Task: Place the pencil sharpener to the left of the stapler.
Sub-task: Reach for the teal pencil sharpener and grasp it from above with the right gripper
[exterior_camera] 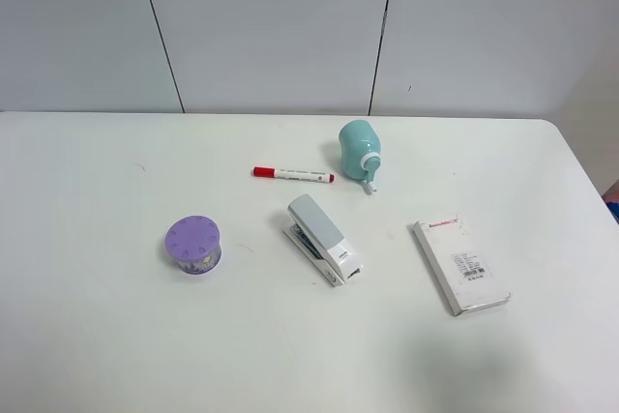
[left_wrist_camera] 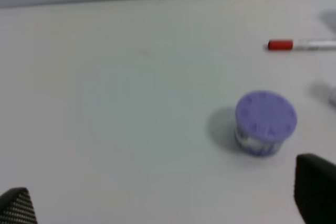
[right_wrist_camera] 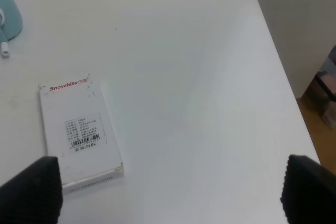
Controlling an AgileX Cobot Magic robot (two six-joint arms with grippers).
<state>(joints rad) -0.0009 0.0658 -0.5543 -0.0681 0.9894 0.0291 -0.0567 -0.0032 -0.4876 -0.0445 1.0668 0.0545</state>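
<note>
The mint-teal pencil sharpener [exterior_camera: 360, 150] stands at the back of the white table, right of centre, its white crank toward the front. Only a sliver of the pencil sharpener [right_wrist_camera: 9, 19] shows at the edge of the right wrist view. The grey-and-white stapler [exterior_camera: 324, 238] lies at an angle in front of it, slightly to its left. Neither arm appears in the exterior high view. My left gripper [left_wrist_camera: 165, 203] is open over bare table near the purple tub. My right gripper [right_wrist_camera: 170, 192] is open too, with its dark fingertips [right_wrist_camera: 31, 190] spread wide beside the white box.
A red-capped marker [exterior_camera: 292, 174] lies just left of the sharpener. A purple round tub [exterior_camera: 193, 244] sits left of the stapler. A flat white labelled box [exterior_camera: 461, 265] lies to the right. The table's right edge [right_wrist_camera: 278, 66] drops to the floor.
</note>
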